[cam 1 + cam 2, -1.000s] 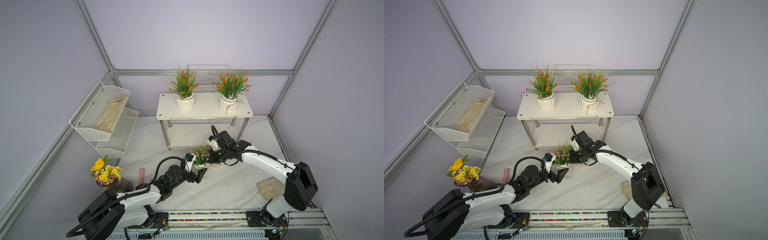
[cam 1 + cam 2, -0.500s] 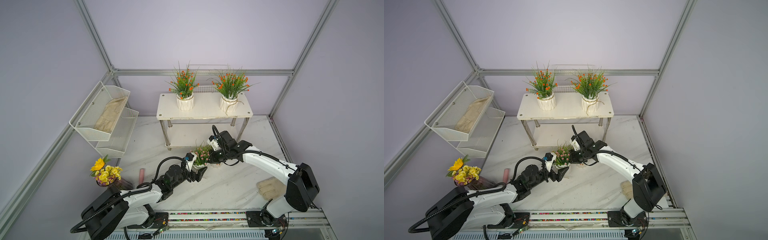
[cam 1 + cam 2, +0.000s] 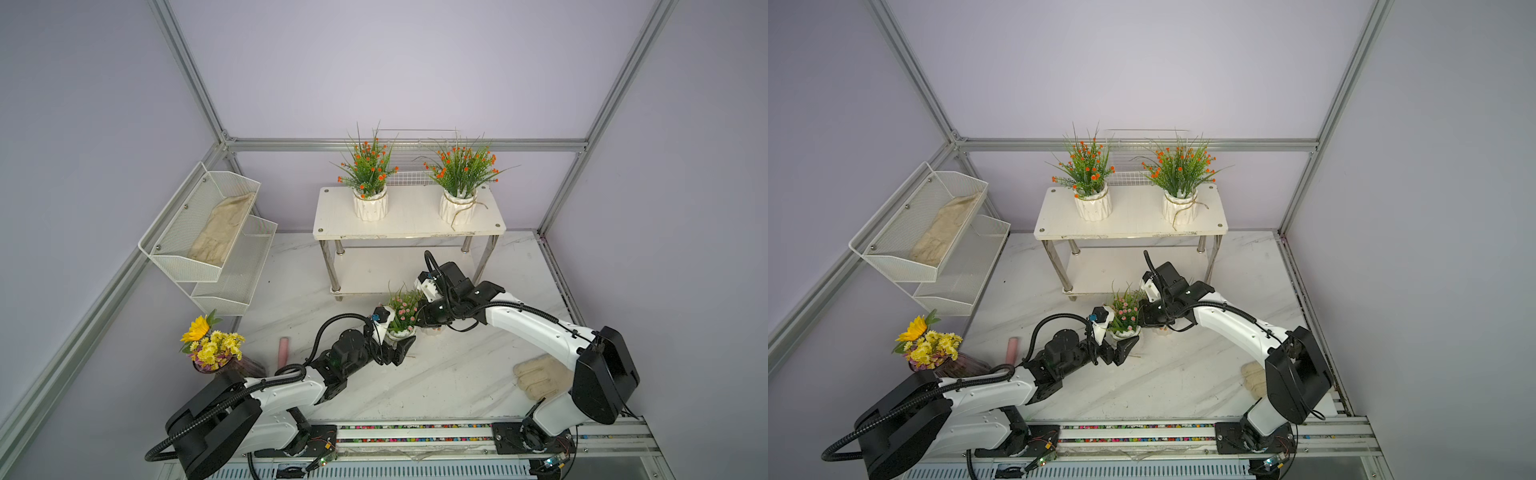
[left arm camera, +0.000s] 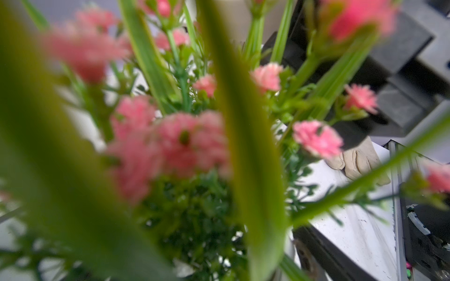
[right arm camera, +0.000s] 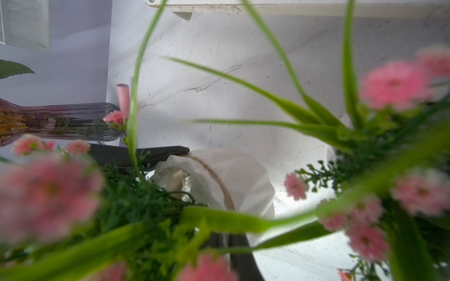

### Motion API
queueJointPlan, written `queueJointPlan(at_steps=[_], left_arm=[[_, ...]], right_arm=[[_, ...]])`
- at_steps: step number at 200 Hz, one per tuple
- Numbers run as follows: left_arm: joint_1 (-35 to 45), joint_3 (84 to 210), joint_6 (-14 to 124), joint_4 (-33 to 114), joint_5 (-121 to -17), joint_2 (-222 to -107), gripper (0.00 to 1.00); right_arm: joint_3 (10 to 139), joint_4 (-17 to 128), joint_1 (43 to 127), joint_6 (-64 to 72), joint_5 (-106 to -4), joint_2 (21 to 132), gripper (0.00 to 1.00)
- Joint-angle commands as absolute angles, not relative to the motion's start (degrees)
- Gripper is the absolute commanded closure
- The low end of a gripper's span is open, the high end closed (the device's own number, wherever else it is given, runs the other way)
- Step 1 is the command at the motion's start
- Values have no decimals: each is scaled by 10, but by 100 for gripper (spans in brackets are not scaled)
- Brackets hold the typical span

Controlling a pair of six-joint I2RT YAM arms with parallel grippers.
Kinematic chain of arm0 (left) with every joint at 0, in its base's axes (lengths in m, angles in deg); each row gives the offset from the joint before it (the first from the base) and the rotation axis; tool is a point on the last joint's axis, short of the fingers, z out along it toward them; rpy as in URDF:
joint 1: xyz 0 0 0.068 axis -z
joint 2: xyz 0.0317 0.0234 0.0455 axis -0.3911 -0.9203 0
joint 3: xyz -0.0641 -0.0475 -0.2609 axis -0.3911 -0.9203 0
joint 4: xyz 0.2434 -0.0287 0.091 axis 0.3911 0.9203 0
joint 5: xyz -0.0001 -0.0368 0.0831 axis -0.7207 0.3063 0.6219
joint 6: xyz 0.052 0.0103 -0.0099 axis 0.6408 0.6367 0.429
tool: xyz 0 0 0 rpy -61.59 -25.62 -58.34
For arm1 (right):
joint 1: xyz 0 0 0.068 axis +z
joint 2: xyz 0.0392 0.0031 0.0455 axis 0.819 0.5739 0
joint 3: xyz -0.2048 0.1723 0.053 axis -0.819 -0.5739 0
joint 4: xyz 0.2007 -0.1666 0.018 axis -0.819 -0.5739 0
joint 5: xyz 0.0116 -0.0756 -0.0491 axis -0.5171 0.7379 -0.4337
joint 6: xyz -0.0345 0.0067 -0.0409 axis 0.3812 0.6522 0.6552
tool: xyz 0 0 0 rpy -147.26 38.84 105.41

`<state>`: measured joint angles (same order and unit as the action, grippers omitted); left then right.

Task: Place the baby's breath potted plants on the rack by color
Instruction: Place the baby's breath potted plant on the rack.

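While one pink baby's breath plant is held upright off the counter and another stands by the right gripper just before the rack, both orange plants stand on its top shelf and the lower shelf is bare, likely meant for pink. The left gripper brackets the held pink plant's white pot; whether it presses, I cannot tell. The right gripper, closed, sits beside the blooms. Grip the pot low, keep it upright, slide it under the top board.

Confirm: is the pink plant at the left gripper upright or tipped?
Upright: pink plant foliage rises above its pot in both top views.
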<state>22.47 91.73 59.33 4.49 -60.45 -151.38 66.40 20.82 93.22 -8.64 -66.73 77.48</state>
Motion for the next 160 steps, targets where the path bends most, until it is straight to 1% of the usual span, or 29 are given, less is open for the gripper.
queueJointPlan(at_steps=[1, 22, 66, 87, 104, 113, 160], left_arm=[[229, 948, 593, 64, -638, -1519, 7], [229, 955, 593, 77, -641, -1521, 10], [229, 971, 591, 107, -657, -1524, 10], [229, 977, 592, 121, -660, -1527, 18], [229, 980, 592, 128, -663, -1530, 27], [229, 980, 591, 128, -663, -1530, 31], [229, 979, 594, 145, -642, -1532, 41]], right_arm=[[666, 296, 934, -91, -703, 738, 95], [658, 306, 934, -89, -706, 730, 95], [643, 327, 934, -87, -711, 719, 95], [640, 333, 934, -85, -716, 719, 95], [638, 336, 934, -85, -717, 719, 95], [638, 336, 934, -85, -717, 719, 95], [625, 340, 934, -85, -716, 719, 95]])
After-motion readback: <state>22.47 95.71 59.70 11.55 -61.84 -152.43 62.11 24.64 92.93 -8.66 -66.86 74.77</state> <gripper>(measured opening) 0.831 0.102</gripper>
